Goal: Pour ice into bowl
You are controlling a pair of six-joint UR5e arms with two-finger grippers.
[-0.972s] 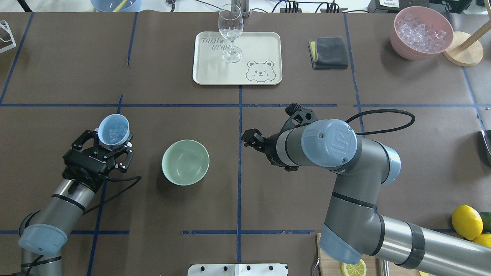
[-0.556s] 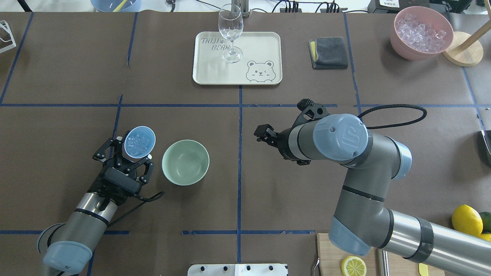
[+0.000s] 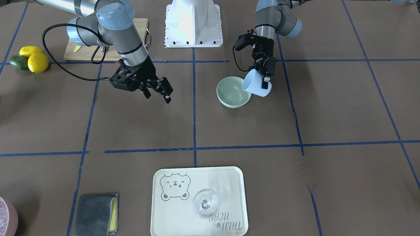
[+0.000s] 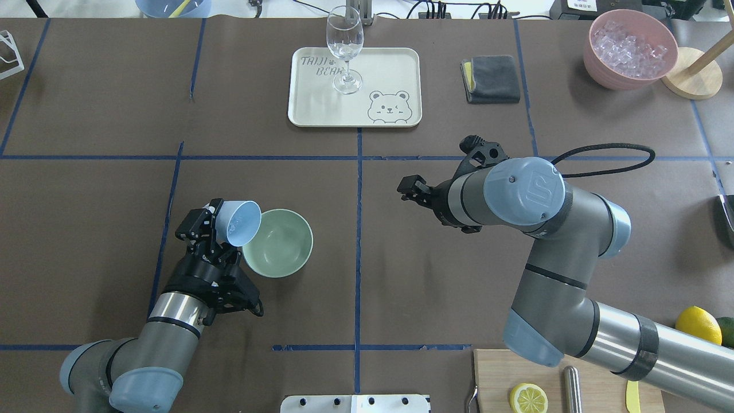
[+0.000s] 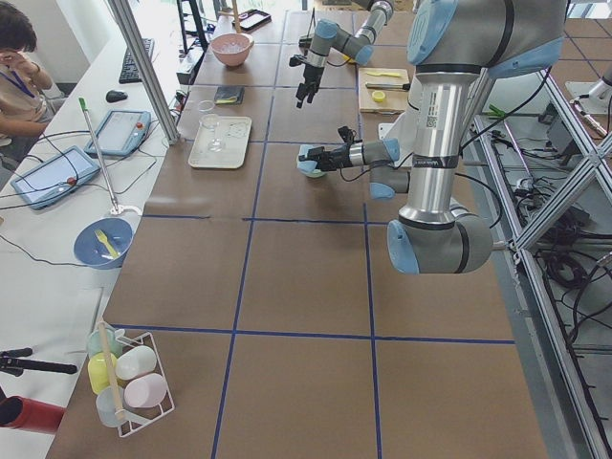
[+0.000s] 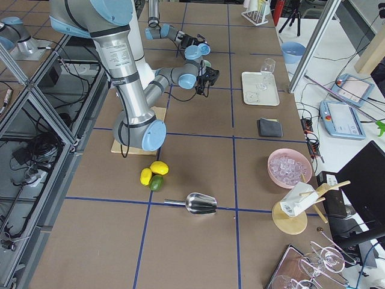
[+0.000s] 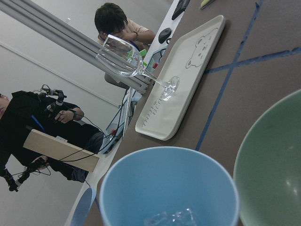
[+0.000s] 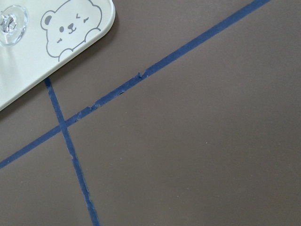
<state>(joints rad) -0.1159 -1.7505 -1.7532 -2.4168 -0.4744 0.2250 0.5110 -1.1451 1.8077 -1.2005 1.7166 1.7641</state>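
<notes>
The pale mint-green bowl (image 4: 284, 246) stands on the brown table, left of centre, and looks empty; it also shows in the front view (image 3: 229, 92) and the left wrist view (image 7: 275, 174). My left gripper (image 4: 221, 226) is shut on a light blue cup (image 4: 239, 222), tipped on its side with its mouth over the bowl's left rim (image 3: 255, 87). A few clear ice cubes (image 7: 171, 217) lie inside the cup. My right gripper (image 4: 410, 190) hangs open and empty above bare table right of the bowl (image 3: 160, 92).
A cream bear tray (image 4: 395, 63) with a wine glass (image 4: 344, 46) stands at the far middle. A grey cloth (image 4: 491, 78) and a pink bowl of ice (image 4: 629, 49) are far right. A cutting board with a lemon half (image 4: 528, 397) and lemons (image 4: 697, 331) are near right.
My left gripper has carried the blue cup right to the bowl's rim and tipped it from upright onto its side. My right arm has drawn back to the right.
</notes>
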